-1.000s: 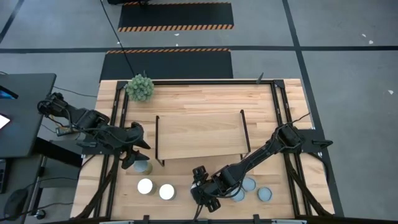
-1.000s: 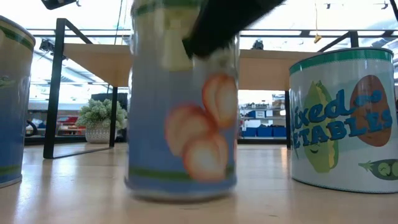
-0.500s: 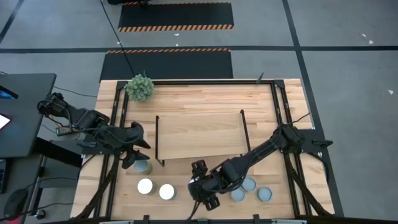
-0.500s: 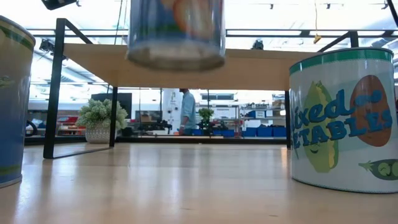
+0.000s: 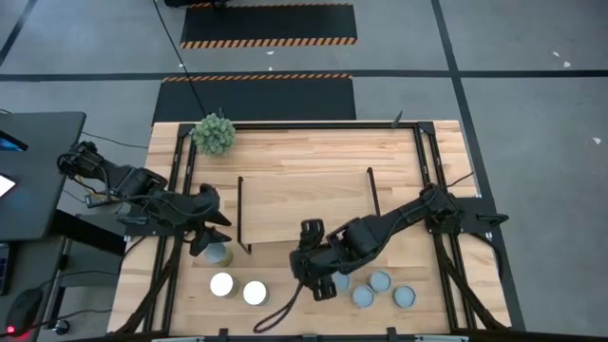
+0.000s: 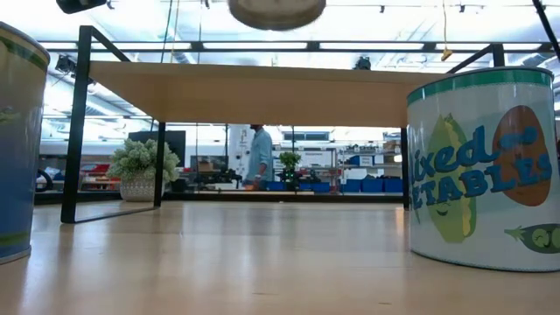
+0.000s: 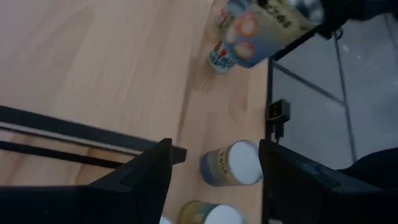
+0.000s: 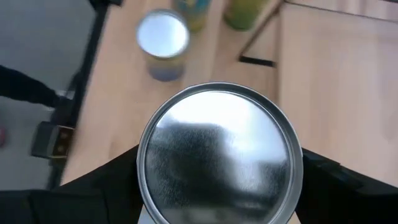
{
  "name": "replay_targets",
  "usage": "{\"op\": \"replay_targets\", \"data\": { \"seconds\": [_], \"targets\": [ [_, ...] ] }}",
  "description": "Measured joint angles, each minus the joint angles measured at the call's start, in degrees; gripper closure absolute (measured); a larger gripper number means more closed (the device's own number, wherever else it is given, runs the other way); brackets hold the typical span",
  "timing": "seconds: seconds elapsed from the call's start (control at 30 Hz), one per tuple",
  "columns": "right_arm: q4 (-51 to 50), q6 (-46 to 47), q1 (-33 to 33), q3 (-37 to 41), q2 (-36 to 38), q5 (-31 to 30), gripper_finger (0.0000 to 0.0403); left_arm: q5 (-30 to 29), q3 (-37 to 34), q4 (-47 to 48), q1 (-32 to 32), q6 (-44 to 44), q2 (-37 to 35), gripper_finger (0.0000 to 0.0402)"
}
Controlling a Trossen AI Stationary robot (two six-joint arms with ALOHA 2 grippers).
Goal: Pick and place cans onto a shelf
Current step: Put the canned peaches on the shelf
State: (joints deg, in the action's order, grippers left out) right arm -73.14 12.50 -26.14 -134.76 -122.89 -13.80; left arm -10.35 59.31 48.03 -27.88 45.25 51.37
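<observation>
Silvery-topped can [image 8: 219, 152] clamped in right tool [image 5: 318, 271] above table; left tool [image 5: 211, 231] open, empty.

Held can [image 8: 219, 154]: silvery top, blue label with red-white circles. Shelf [image 5: 304, 204]: light wood, black rods. Plant ball [image 5: 214, 133]: green. Bench [image 5: 313, 142]: pale wood.

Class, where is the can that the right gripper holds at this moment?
The can hangs off the table in the right gripper, near the shelf's front edge in the high view, with four blue-topped cans standing on the table beside it.
</observation>
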Motion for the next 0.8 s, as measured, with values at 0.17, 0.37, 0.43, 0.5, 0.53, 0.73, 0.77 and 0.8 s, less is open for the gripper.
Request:
{"op": "replay_targets", "data": {
  "seconds": [0.17, 0.37, 0.43, 0.5, 0.53, 0.73, 0.77, 0.8],
  "targets": [
    [-1.4, 1.5, 1.5, 1.2, 4.6, -0.7, 0.008, 0.0, 0.0, -2.0, 0.0, 1.6, 0.0, 0.0157],
    [-8.3, 2.7, 3.3, 1.2, 10.2, -7.3, 0.008, -0.6, 0.0, -2.0, 0.0, 2.2, 0.0, 0.0157],
    [-11.9, 3.4, 4.3, 1.2, 12.1, -9.0, 0.008, -2.0, 0.0, -2.0, 0.0, 2.1, 0.0, 0.0157],
    [-14.4, 4.0, 5.6, 1.2, 13.8, -10.4, 0.008, -3.5, 0.0, -2.0, 0.0, 2.1, 0.0, 0.0157],
    [-14.9, 4.2, 6.3, 1.4, 14.7, -10.5, 0.008, -4.3, 0.0, -2.0, 0.0, 2.1, 0.0, 0.0157],
    [-13.3, 7.3, 10.5, 10.0, 23.0, -10.3, 0.008, -5.5, 0.0, -1.9, 0.0, 2.1, 0.0, 0.0157],
    [-11.9, 7.5, 11.1, 12.9, 24.7, -10.3, 0.0079, -5.5, 0.0, -1.9, 0.0, 2.1, 0.0, 0.0157],
    [-10.2, 7.5, 11.8, 16.0, 26.4, -10.3, 0.0079, -5.5, 0.0, -1.9, 0.0, 2.1, 0.0, 0.0157]
  ]
}}
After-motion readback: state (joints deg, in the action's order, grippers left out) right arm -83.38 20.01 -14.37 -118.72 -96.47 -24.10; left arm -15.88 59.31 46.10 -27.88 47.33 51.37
